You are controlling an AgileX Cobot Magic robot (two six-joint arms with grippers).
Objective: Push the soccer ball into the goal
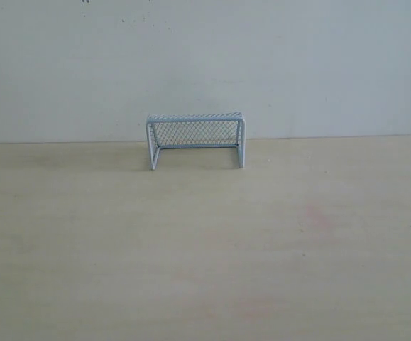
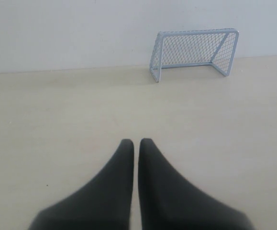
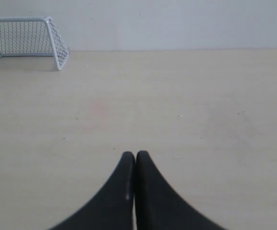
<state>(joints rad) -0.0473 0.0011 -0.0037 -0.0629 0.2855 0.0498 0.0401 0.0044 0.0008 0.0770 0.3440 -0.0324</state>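
Note:
The goal, a pale blue-white tube frame with mesh netting, stands at the back of the table against the wall, its mouth facing the front. It also shows in the left wrist view as the goal and partly in the right wrist view as the goal. The soccer ball is out of view in every frame. My left gripper is shut with nothing in it, well short of the goal. My right gripper is shut and empty too. Neither gripper appears in the exterior view.
The pale wooden table runs from the front edge to a light grey wall right behind the goal. A faint pinkish stain marks the table right of the middle.

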